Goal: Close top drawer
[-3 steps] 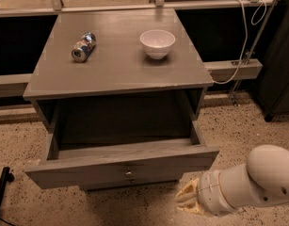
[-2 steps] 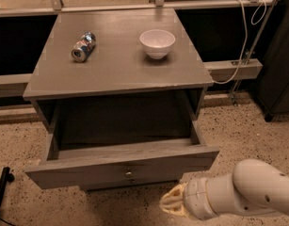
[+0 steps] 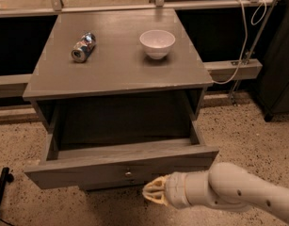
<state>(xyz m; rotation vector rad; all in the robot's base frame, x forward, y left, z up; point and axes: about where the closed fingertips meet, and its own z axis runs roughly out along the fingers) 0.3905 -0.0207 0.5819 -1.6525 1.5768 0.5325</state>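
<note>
The cream hand (image 3: 155,194), clenched, hangs just below the open grey wood-grain top drawer (image 3: 120,167), probably for pushing.

Grey wood-grain top drawer (image 3: 120,166) is showing a dark interior and a small silvery knob (image 3: 128,173). On the matching grey cabinet top (image 3: 120,72), a white bowl (image 3: 157,43) is sitting right of a silver-and-blue can (image 3: 83,46). The pale yellowish gripper (image 3: 156,194), on a cream arm (image 3: 228,192), is hovering just near of the drawer front, over speckled beige floor (image 3: 238,135)
</note>
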